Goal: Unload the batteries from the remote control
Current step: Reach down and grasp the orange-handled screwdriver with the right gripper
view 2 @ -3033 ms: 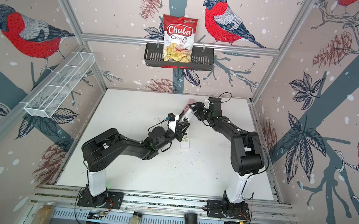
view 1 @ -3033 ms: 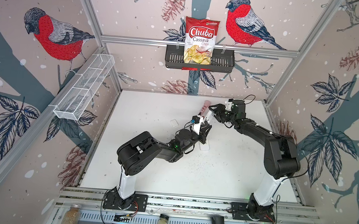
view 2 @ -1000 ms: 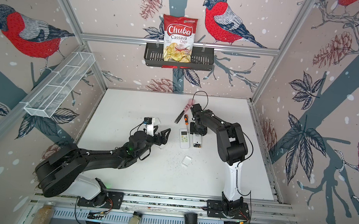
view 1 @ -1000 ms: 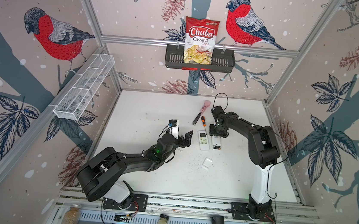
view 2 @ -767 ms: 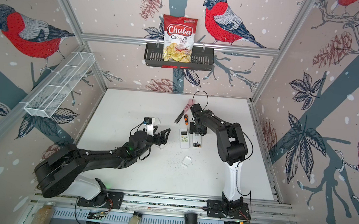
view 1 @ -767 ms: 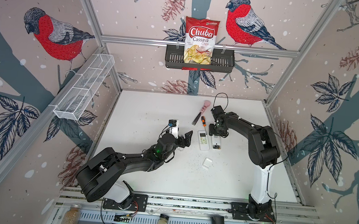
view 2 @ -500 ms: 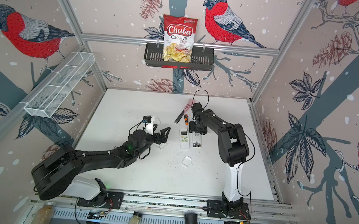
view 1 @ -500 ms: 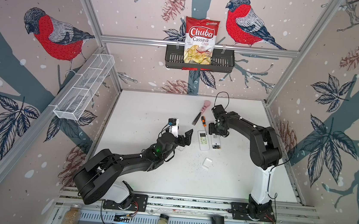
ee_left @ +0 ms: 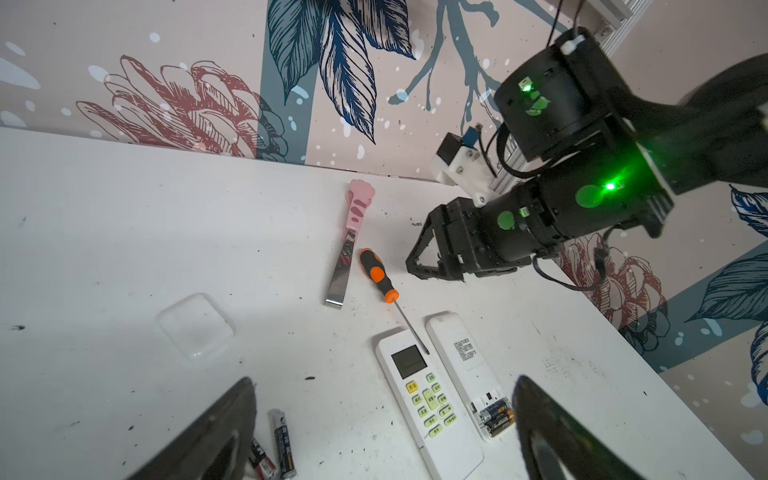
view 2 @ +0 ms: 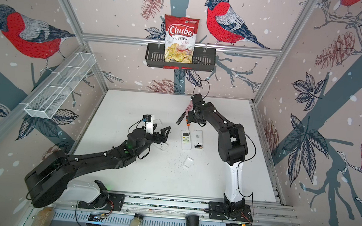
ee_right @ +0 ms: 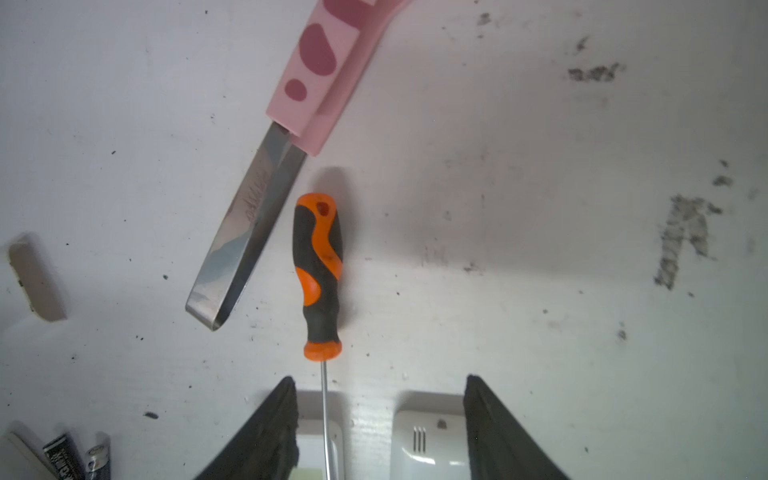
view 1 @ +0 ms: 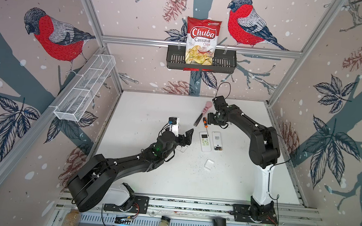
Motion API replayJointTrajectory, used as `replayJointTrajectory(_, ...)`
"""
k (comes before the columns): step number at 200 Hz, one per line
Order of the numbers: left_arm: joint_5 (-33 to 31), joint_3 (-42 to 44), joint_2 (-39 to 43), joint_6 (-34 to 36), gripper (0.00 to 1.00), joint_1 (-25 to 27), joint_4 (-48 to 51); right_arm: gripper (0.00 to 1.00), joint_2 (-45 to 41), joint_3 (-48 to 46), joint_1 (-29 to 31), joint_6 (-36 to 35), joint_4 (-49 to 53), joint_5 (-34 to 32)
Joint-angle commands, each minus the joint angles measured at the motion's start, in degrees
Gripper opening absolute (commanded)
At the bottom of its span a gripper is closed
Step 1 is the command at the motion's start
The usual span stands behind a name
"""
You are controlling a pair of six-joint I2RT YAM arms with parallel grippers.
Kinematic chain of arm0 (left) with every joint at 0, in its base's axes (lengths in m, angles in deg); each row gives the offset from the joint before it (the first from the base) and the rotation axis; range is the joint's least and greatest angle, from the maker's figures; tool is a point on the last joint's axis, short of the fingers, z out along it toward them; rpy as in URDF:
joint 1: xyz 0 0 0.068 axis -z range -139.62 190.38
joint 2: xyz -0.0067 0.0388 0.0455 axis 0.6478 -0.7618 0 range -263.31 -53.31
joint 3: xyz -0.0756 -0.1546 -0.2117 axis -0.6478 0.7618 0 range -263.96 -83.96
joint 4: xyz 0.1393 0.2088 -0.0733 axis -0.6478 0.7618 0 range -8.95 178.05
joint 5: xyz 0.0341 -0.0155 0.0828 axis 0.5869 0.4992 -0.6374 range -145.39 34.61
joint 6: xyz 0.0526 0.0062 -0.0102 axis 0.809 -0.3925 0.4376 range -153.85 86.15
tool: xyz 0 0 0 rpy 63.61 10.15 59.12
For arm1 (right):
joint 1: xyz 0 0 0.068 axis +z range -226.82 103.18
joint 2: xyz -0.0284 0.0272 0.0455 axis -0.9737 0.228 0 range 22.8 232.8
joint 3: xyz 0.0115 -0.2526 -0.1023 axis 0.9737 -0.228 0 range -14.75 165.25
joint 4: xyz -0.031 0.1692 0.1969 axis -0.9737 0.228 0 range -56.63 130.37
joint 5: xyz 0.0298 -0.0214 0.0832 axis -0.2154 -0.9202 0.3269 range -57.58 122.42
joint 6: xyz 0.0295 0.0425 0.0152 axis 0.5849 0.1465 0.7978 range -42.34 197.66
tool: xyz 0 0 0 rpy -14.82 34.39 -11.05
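White scuffed worktop (view 1: 153,106), bird-print walls (view 1: 134,72). Two batteries (view 1: 217,147) sit in the flipped remote's (view 1: 216,138) six-o'clock end. Loose batteries (ee_left: 284,442) lie by the left gripper (view 1: 187,138), spread wide, empty. Right gripper (ee_right: 378,399) at the remote's twelve o'clock, apart, empty.

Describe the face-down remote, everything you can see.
The face-down remote is a slim white plastic bar with rounded ends, lying flat, back up, on the white table. A printed label sits mid-back. Its battery cover is off: two dark batteries lie side by side in the open bay at one end. It lies parallel and close to the face-up remote. Nothing grips it.
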Motion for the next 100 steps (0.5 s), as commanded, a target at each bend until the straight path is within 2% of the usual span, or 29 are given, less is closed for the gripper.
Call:
replayJointTrajectory(1, 2.6, 1.1, 1.7, -0.2, 0.95, -0.7, 1.5, 0.62, 2.9, 3.9, 0.0, -1.4, 2.1, 1.1)
replayJointTrajectory(59, 2.0, 2.9, 5.3, -0.5, 0.95, -1.0, 4.5, 0.56, 9.2, 11.0, 0.0, -2.5, 3.2, 3.8)
replayJointTrajectory(100, 1.1, 4.4, 7.1, -1.5, 0.95, -1.0, 5.6, 0.52, 11.8, 11.8, 0.3, -2.8, 2.6, 4.9)
